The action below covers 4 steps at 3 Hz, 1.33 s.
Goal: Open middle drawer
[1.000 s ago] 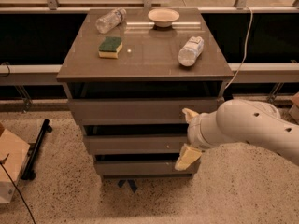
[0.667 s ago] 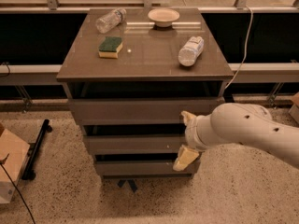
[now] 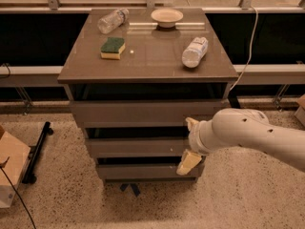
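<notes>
The middle drawer [image 3: 136, 147] is a plain grey-brown front panel between a taller top panel [image 3: 143, 112] and a narrower bottom panel [image 3: 143, 171]. A tiny pale dot sits right of its centre. My gripper [image 3: 189, 143] is at the right end of the middle drawer's front. Its two cream fingers [image 3: 188, 162] are spread apart, one at the panel's upper edge and one below its lower edge. The white arm [image 3: 252, 135] comes in from the right and hides the drawer's right corner.
On the cabinet top [image 3: 152, 61] lie a green and yellow sponge [image 3: 113, 47], two plastic bottles [image 3: 194, 52] [image 3: 112, 20] and a pale bowl [image 3: 167, 17]. A cardboard box [image 3: 10, 173] and a black stand [image 3: 37, 151] are on the floor at left. A cable [image 3: 248, 46] hangs at right.
The arm has moved a little to the left, bringing the gripper closer onto the right end of the drawer fronts. The drawers have not moved.
</notes>
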Tool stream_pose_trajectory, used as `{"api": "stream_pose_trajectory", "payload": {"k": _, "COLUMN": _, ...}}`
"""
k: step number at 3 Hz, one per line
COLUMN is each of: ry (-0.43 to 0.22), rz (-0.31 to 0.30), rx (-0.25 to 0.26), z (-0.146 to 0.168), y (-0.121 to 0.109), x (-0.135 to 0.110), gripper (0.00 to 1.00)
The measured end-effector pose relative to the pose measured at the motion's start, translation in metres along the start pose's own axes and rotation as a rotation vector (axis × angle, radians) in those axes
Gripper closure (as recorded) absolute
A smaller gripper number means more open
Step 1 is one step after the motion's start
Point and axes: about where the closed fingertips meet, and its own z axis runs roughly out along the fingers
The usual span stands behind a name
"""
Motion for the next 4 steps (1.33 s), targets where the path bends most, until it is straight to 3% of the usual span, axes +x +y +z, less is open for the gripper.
{"api": "stream_pose_trajectory", "payload": {"k": 2, "ry": 0.077, "rz": 0.054, "rx": 0.017, "z": 0.025, "y": 0.0, "x": 0.025, "gripper": 0.0}}
{"api": "stream_pose_trajectory", "payload": {"k": 4, "ry": 0.091, "rz": 0.138, "rx": 0.028, "z": 0.063, "y": -0.002, "x": 0.061, "gripper": 0.0}}
